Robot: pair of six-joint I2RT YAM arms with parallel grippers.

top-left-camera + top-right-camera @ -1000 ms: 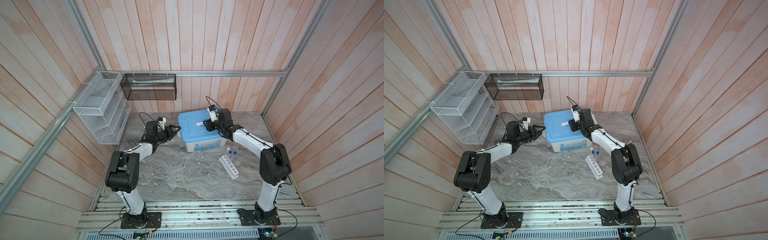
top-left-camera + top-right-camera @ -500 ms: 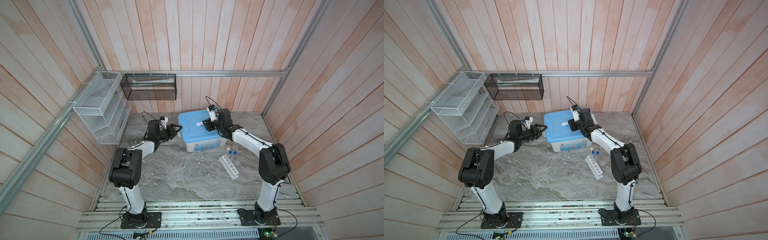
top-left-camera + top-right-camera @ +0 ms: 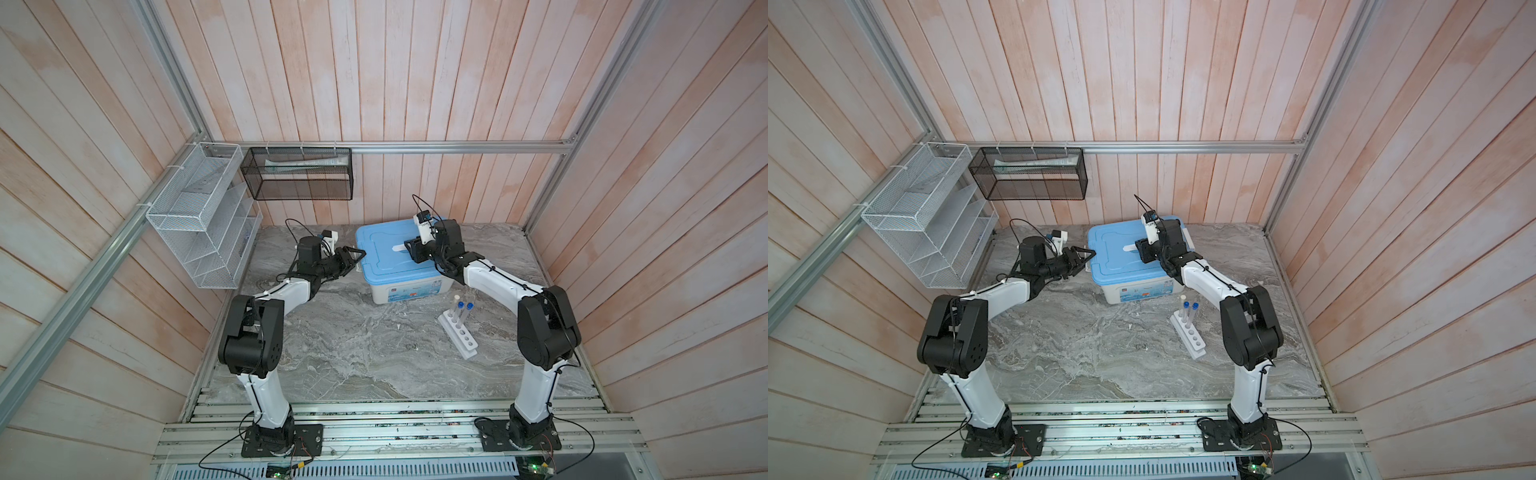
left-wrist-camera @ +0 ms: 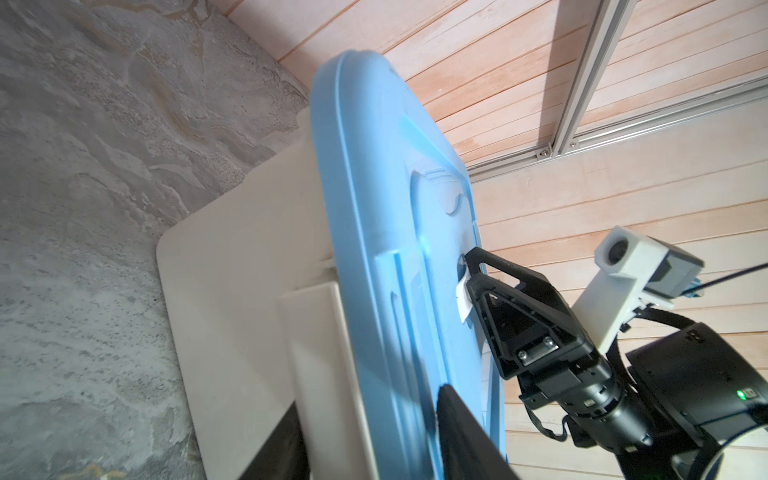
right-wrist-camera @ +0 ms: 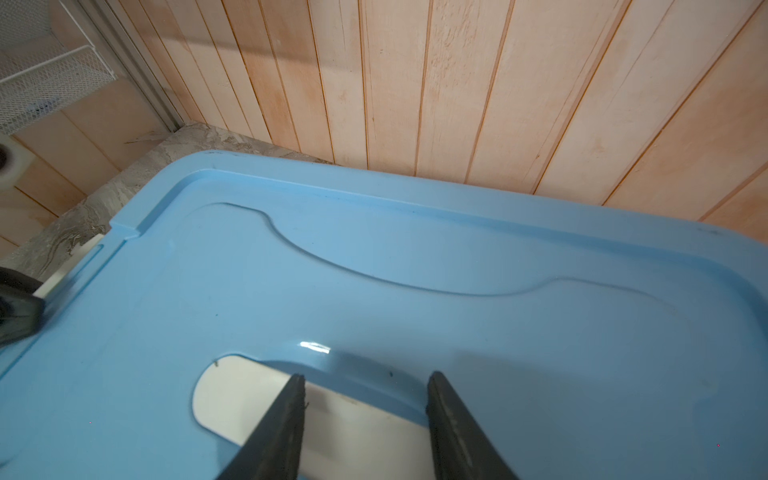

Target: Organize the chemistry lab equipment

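A white six-hole rack (image 3: 459, 334) (image 3: 1190, 336) stands on the marble in front of the box, to its right. Three clear tubes (image 3: 463, 311) (image 3: 1188, 311) stand upright in it, two blue-capped and one white-capped. Both grippers are at the white box's blue lid (image 3: 384, 259) (image 3: 1115, 264). My left gripper (image 3: 360, 255) (image 3: 1090, 257) (image 4: 368, 407) is open, one finger on the lid's left edge and the other against the white side clasp (image 4: 311, 332). My right gripper (image 3: 409, 249) (image 3: 1140, 251) (image 5: 365, 376) is open, tips down over the lid's white handle (image 5: 232, 395).
A white wire-mesh rack (image 3: 199, 216) hangs on the left wall. A black mesh basket (image 3: 297, 178) hangs on the back wall with a long pale tube lying in it. Wooden walls close in three sides, and the box sits close to the back wall.
My left arm has reached right, bringing its gripper from beside the box onto the lid's left edge, with the jaws narrowing. The right arm, rack and tubes have not moved.
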